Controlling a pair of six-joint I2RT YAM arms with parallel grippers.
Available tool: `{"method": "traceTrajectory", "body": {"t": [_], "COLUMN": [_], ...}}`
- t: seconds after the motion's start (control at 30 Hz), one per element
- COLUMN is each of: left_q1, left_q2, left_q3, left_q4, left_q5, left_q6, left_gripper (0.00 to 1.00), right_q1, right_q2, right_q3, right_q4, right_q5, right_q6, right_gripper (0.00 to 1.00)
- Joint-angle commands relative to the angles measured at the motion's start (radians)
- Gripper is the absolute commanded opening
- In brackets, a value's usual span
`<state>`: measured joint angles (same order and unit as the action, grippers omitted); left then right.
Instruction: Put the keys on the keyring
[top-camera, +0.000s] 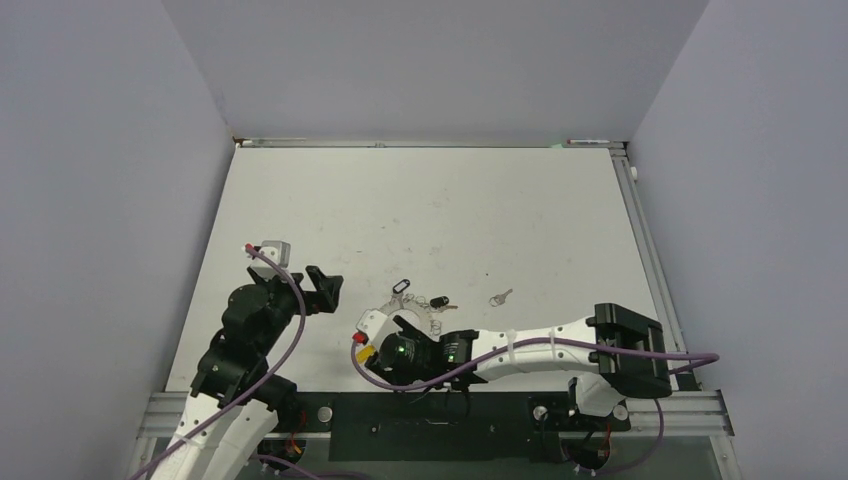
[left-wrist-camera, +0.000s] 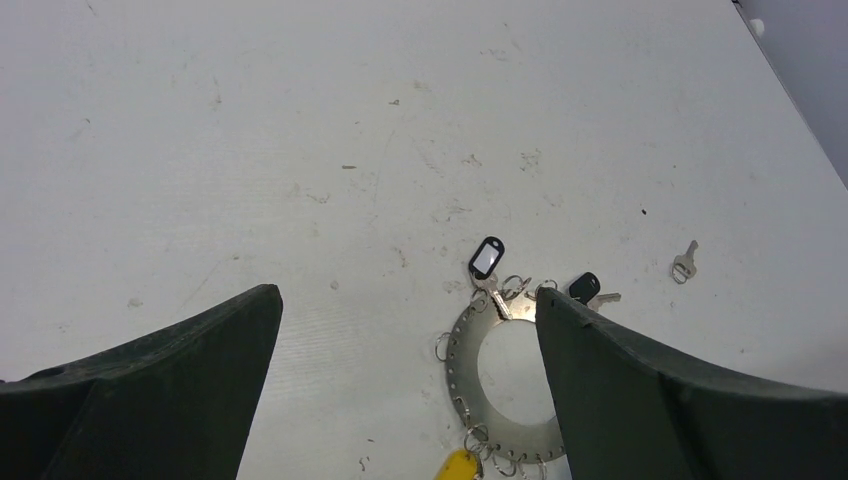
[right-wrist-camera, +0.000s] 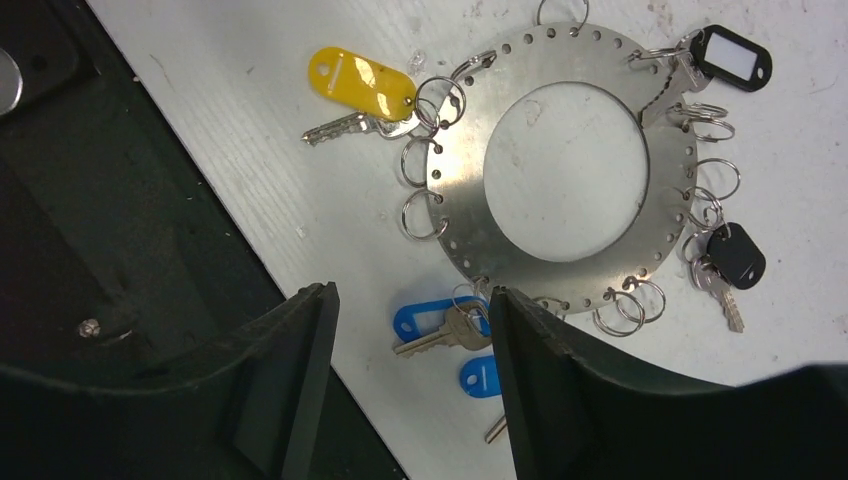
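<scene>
Low in the right wrist frame, my right gripper (right-wrist-camera: 410, 300) stood with jaws apart and empty, straddling the blue-tagged key (right-wrist-camera: 440, 325) just below the keyring (right-wrist-camera: 560, 160). My left gripper (left-wrist-camera: 407, 293) hung wide open. Pinching off-centre, I judged, could skid that flat key or drag the ring.

Flat silver keyring (right-wrist-camera: 460, 190), tagged keys (right-wrist-camera: 360, 82) on its rim loops, one plain key (top-camera: 501, 297) lying apart

Bright even overhead light, faint soft shadows, crisp wrist views, softer top view.
</scene>
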<state>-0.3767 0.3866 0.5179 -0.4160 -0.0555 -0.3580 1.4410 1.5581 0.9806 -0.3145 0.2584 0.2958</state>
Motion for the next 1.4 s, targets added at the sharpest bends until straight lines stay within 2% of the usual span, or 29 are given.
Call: {"method": "traceTrajectory", "body": {"t": [0.0,0.3,0.77,1.03,1.37], "left_q1": [0.006,0.007,0.007,0.006,0.007], "left_q2": [-0.028,-0.023,-0.015,-0.01,-0.008], "left_q3": [0.036,0.036,0.034,0.036,0.036], "left_q4": [0.018,0.018,0.022,0.022,0.022], "left_q5": [-0.04,-0.026,-0.016,-0.012,-0.013], "left_q6": [0.006,0.007,0.008,0.008,0.009], "left_gripper": [0.96,0.96,0.96,0.96,0.96], "right_q1": [0.01,0.011,0.008,0.002,0.002], "right_q2": [0.051,0.14,0.239,0.24,0.246], "right_q3": [0.067,0.08,0.084,0.062,0.052], "right_q4": [0.071,0.11,0.123,0.137,0.148], "right_q5": [0.013,-0.004,0.018,0.042,0.055], "right_q6": [-0.049,-0.086,-0.102,-0.106,-0.109], "right_gripper": [0.56,0.42,0.33,0.3,0.21]}}
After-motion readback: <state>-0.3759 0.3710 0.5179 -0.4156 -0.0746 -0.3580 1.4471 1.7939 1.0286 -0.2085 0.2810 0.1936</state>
